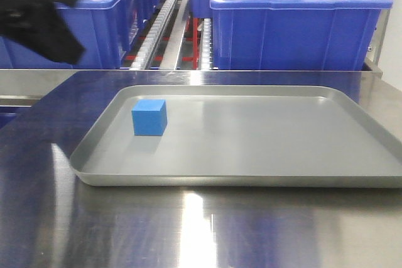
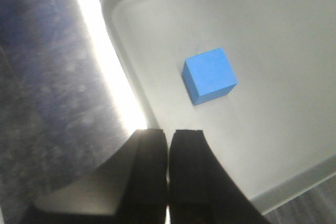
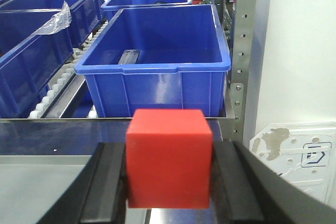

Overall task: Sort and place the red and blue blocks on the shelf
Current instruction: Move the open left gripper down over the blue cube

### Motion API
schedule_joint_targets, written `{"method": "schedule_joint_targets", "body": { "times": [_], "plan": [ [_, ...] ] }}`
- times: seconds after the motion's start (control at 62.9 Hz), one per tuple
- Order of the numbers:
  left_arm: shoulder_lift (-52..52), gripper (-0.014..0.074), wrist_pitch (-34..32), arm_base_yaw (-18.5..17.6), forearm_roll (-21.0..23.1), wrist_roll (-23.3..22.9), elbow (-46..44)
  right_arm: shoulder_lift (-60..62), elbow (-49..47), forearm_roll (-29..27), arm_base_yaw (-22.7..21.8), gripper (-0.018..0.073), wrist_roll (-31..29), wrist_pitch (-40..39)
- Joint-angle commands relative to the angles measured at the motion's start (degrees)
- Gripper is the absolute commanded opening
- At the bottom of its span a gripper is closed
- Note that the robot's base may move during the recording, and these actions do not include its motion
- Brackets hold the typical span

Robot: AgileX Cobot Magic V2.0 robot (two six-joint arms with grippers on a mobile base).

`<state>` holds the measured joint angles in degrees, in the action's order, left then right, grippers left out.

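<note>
The blue block is coloured a bright, even sky blue, without markings. The red block is coloured a plain, saturated red. The tray is finished in matte grey. The bins are coloured deep blue. The table is seen as brushed silver, tinted by blue reflections and streaked with white glare.

We observe the left gripper with jaws closed together, empty, near the tray rim. The blue block rests apart, inside the tray.
</note>
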<state>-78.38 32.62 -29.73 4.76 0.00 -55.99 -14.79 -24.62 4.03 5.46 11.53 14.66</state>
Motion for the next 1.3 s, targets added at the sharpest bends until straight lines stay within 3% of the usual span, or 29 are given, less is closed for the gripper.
{"method": "schedule_joint_targets", "body": {
  "times": [0.0,0.175,0.477,0.636,0.986,1.288],
  "plan": [
    [-3.0,0.0137,3.2,-0.7,0.5,-4.7,-7.2,-0.5,-1.6,0.9,-0.4,0.0372,-0.5,-5.2],
    [-10.7,0.0137,13.4,-1.5,-1.9,-22.4,-17.4,-0.5,-1.6,0.9,-0.4,0.0372,-0.5,-5.2],
    [-19.6,0.014,22.5,-4.0,-7.2,-33.2,-28.3,-0.5,-1.6,0.9,-0.4,0.0372,-0.5,-5.2],
    [-22.6,0.0205,24.6,-5.4,-7.5,-35.1,-32.0,-0.5,-1.6,0.9,-0.4,0.0372,-0.5,-5.2],
    [-27.4,0.0477,27.4,-7.7,-10.5,-36.0,-37.7,-0.5,-1.6,0.9,-0.4,0.0372,-0.5,-5.2],
    [-28.8,0.0482,26.9,-7.7,-12.2,-36.0,-38.7,-0.5,-1.6,0.9,-0.4,0.0372,-0.5,-5.2]
  ]
}}
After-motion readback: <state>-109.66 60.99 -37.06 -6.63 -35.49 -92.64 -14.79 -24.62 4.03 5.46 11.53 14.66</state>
